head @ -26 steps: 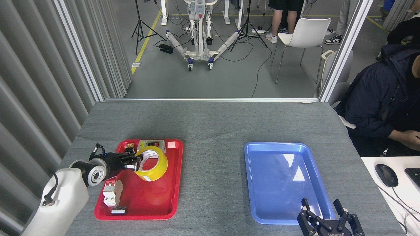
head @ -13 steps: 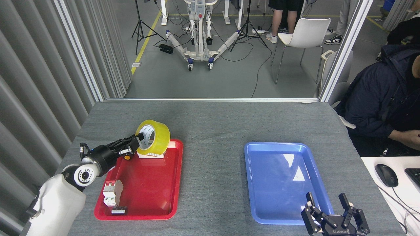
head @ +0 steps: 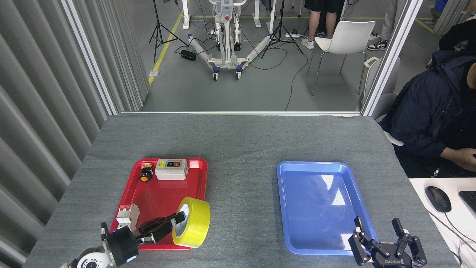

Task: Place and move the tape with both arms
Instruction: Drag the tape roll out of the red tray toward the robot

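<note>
The left end effector (head: 171, 223), black and multi-fingered, grips the wide roll of glossy yellow packing tape (head: 191, 222) by its wall, one finger reaching into the white core. The tape stands on edge just ahead of those fingers, over the near right corner of the red plastic tray (head: 163, 193). The step in hand looks like carrying the tape out of the red tray; next it needs to travel rightward across the grey desk (head: 241, 149) toward the blue plastic tray (head: 316, 208), probably set down or passed within reach of the right end effector (head: 386, 243), which waits with fingers spread wide and empty. Half a second earlier the tape was held about as high, over the tray's far edge; now it is nearer
</note>
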Controlling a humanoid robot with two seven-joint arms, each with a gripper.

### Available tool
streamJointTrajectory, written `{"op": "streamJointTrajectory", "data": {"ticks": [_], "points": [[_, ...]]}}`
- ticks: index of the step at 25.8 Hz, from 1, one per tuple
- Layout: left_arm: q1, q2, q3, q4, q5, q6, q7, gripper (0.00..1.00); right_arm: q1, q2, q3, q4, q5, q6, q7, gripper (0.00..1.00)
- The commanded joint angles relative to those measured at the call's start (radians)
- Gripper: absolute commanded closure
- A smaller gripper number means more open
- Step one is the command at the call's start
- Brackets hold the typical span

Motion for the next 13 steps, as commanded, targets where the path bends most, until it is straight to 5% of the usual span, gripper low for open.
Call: {"op": "streamJointTrajectory", "data": {"ticks": [1,7,10,13], "points": [[0.102,-0.003,-0.054,-0.047,0.008,-0.013,-0.017,1.00,0.007,-0.007,0.002,-0.001,0.000,-0.004,0.000,0.00],[0.116,-0.078,-0.078,-0.109,0.034,-0.013,-0.045,1.00,0.020,-0.053,-0.003,-0.003,-0.028,-0.096,0.006,0.00],[0.114,-0.088,-0.081,-0.132,0.104,-0.013,-0.066,1.00,0.049,-0.061,-0.001,0.003,-0.147,-0.176,0.021,0.00],[0.121,-0.099,-0.080,-0.161,0.155,-0.013,-0.065,1.00,0.061,-0.088,-0.003,0.031,-0.370,-0.314,0.150,0.00]]}}
